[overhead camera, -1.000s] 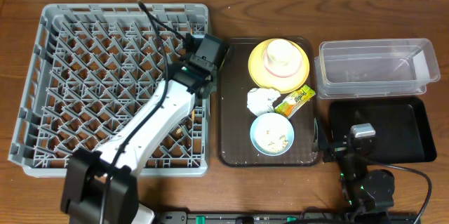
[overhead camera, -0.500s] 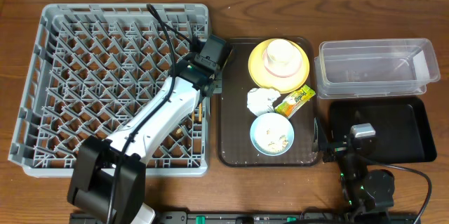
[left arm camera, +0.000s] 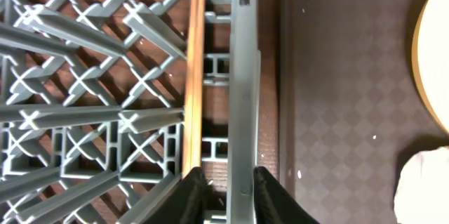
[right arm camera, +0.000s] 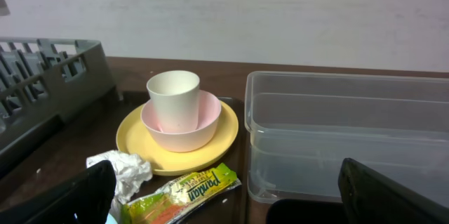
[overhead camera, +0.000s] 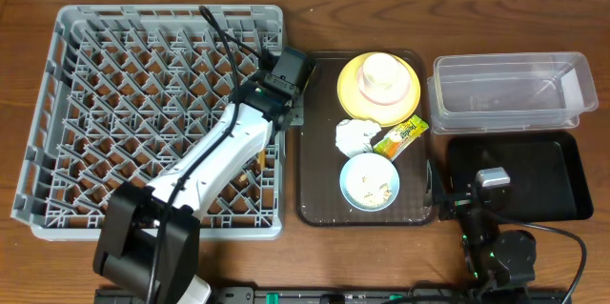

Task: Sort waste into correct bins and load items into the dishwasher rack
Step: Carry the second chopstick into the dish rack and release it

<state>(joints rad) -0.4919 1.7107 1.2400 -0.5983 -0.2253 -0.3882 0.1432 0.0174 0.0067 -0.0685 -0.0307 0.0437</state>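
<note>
The left pincer (left arm camera: 230, 194) stands narrowly parted over the right wall of the large grey plastic pegged dishwasher rack (overhead camera: 57, 104). Two thin wooden chopsticks (left arm camera: 194, 76) lie inside along that wall (not between its tips). The right pincer (right arm camera: 226, 196) gapes wide over the shallow black rectangular tray (overhead camera: 562, 175).

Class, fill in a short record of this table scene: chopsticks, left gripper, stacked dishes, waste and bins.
chopsticks: side by side in the rack, along the wall beside the serving tray
left gripper: open, over that wall
stacked dishes: plate holding a bowl with a cup in it
waste: napkin and packet on the serving tray; scraps in the blue bowl
bins: clear tub and black tray, no waste visible in either
</note>
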